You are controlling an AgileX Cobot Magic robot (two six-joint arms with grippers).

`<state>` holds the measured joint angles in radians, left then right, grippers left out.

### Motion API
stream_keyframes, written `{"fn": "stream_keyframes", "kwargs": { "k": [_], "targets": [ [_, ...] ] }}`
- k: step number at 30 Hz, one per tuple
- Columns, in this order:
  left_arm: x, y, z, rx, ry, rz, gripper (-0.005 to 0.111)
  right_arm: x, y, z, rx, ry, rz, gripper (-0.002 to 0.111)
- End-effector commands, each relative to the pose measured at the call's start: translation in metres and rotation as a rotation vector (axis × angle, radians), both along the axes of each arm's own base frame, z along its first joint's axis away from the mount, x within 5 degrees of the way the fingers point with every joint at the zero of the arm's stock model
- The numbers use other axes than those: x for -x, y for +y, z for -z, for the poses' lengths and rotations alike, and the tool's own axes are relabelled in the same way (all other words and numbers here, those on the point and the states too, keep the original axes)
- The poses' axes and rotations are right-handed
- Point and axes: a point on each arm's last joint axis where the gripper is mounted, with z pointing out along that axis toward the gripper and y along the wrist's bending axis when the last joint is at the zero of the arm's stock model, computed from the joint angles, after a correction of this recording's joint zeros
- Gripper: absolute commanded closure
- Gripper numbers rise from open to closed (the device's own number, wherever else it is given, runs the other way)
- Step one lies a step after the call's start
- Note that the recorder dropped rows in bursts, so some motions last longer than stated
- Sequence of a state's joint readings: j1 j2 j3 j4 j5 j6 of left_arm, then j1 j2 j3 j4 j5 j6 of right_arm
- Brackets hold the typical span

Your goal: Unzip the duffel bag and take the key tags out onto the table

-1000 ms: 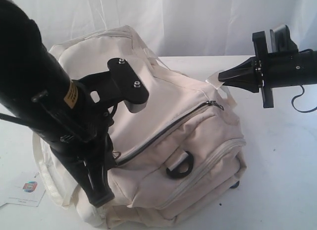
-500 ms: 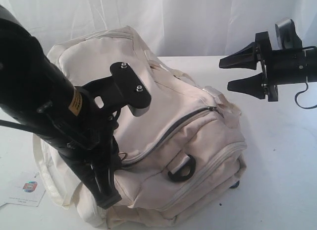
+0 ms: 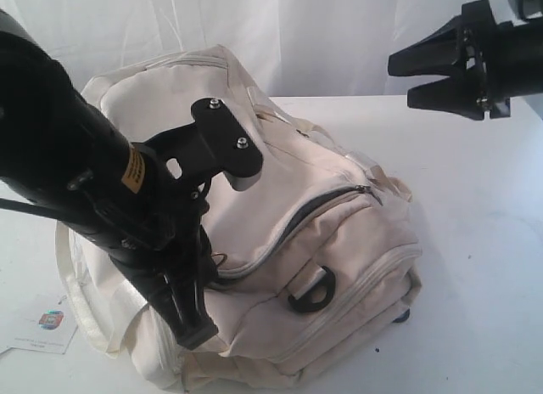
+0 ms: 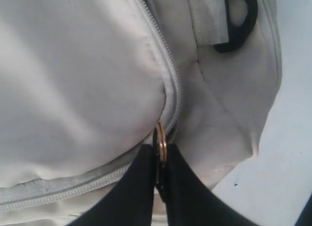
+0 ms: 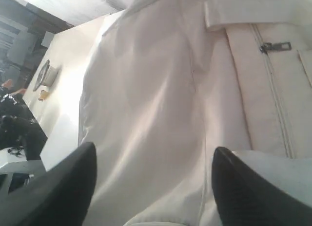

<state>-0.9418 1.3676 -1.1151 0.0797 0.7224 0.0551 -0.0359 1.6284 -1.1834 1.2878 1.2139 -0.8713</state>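
Duffel bag point(image 3: 339, 241) lies on the white table point(image 3: 475, 241). The right hand point(image 3: 400, 81) hovers spread at far right, out of the way. The left hand point(image 4: 160, 155) pinches a small metal ring point(image 4: 161, 138) at the zipper's point(image 3: 322, 203) near end, probably to tug it. Key tags are unseen.

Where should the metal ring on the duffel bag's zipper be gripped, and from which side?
Pinch the metal ring across its flat faces, at the arc farthest from the zipper, coming in along the zipper's line. It stands edge-on off the duffel bag, so tips fit either side. The left end effector is shut on it this way.
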Motion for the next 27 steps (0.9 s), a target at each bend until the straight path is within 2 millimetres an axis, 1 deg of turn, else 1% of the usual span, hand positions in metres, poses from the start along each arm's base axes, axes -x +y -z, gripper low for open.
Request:
{"fn": "stream_keyframes", "kwargs": {
  "k": [1, 4, 6, 11, 15, 21, 23, 27],
  "targets": [
    [0.002, 0.002, -0.001, 0.015, -0.002, -0.004, 0.107, 0.028, 0.014, -0.033, 0.076, -0.231, -0.114, 0.047],
    [0.001, 0.001, -0.002, 0.021, -0.015, -0.003, 0.107, 0.047, 0.030, -0.047, 0.148, -0.460, -0.256, 0.050],
    [0.000, 0.000, -0.002, 0.028, -0.023, -0.002, 0.107, 0.059, 0.040, -0.051, 0.202, -0.541, -0.342, 0.051],
    [-0.001, 0.000, -0.003, 0.035, -0.033, -0.001, 0.107, 0.084, 0.058, -0.045, 0.397, -0.616, -0.551, 0.052],
    [-0.001, 0.000, -0.003, 0.041, -0.030, -0.012, 0.107, 0.097, 0.070, -0.042, 0.476, -0.653, -0.667, 0.052],
    [-0.001, 0.000, -0.003, 0.048, -0.024, -0.028, 0.107, 0.107, 0.080, -0.033, 0.591, -0.680, -0.797, 0.052],
    [-0.001, 0.000, -0.003, 0.048, -0.023, -0.030, 0.107, 0.108, 0.079, -0.029, 0.660, -0.682, -0.828, 0.052],
    [-0.001, 0.000, -0.003, 0.048, -0.023, -0.030, 0.107, 0.099, 0.070, -0.024, 0.824, -0.715, -0.814, 0.053]
  ]
}}
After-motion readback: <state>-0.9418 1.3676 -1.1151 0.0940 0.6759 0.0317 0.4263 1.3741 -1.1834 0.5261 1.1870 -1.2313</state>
